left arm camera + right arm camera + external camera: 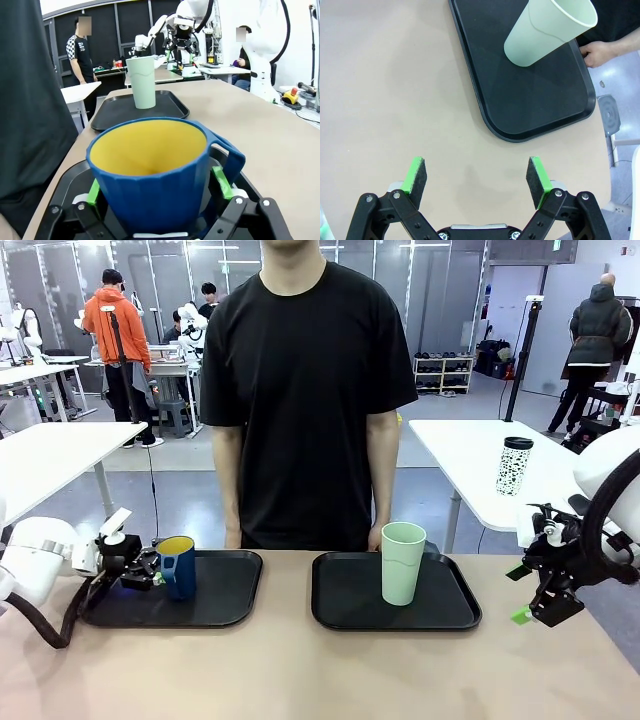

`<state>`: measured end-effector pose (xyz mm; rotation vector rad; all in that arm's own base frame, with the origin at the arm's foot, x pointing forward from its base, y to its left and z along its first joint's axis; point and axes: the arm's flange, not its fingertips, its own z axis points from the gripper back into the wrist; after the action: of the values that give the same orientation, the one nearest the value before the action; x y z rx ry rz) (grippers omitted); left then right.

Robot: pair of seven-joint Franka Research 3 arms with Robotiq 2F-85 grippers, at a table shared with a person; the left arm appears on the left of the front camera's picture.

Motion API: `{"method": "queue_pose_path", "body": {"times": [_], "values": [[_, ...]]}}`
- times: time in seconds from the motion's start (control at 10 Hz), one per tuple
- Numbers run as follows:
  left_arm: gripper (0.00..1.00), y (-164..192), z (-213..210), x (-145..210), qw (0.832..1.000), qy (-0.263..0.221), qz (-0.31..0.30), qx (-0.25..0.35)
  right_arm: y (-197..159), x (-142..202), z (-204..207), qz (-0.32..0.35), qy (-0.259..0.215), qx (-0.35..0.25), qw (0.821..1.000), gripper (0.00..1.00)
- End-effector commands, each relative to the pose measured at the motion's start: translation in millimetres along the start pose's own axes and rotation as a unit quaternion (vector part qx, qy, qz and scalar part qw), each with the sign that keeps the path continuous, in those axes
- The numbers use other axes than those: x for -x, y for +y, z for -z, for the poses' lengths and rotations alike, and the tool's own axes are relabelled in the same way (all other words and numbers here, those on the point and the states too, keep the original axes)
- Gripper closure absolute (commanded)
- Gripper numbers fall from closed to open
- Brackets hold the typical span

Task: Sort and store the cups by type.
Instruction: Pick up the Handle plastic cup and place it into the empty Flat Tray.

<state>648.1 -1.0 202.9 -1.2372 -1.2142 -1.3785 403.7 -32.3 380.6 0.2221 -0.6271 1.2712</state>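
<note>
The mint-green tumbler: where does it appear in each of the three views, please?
Front view: mint-green tumbler right of centre, upright on the right black tray.
Left wrist view: top centre, beyond the blue mug.
Right wrist view: top right.
Shared landmark: that tray.

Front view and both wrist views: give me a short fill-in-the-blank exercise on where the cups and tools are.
1. The blue mug has a ____ inside.
2. The mint-green tumbler stands on the ____ tray.
3. The left tool has its open fingers either side of the ____.
4. The right tool hangs open over bare ____.

Missing: yellow; right; mug; table
</note>
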Motion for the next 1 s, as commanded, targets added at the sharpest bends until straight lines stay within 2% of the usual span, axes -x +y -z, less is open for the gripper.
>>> {"method": "queue_pose_path", "body": {"times": [0.0,0.3,0.9], "values": [[0.0,-19,-17,5,0.999,0.007,-0.013,-0.034,0,0,1,-0.001,0.004,0.005,1.0,0.0],[0.0,-26,-28,4,0.999,-0.009,-0.026,-0.031,0,0,1,-0.001,0.004,0.005,1.0,0.0],[0.0,-27,-40,-12,0.996,0.054,-0.043,-0.065,0,0,1,-0.001,0.004,0.005,1.0,0.0]]}}
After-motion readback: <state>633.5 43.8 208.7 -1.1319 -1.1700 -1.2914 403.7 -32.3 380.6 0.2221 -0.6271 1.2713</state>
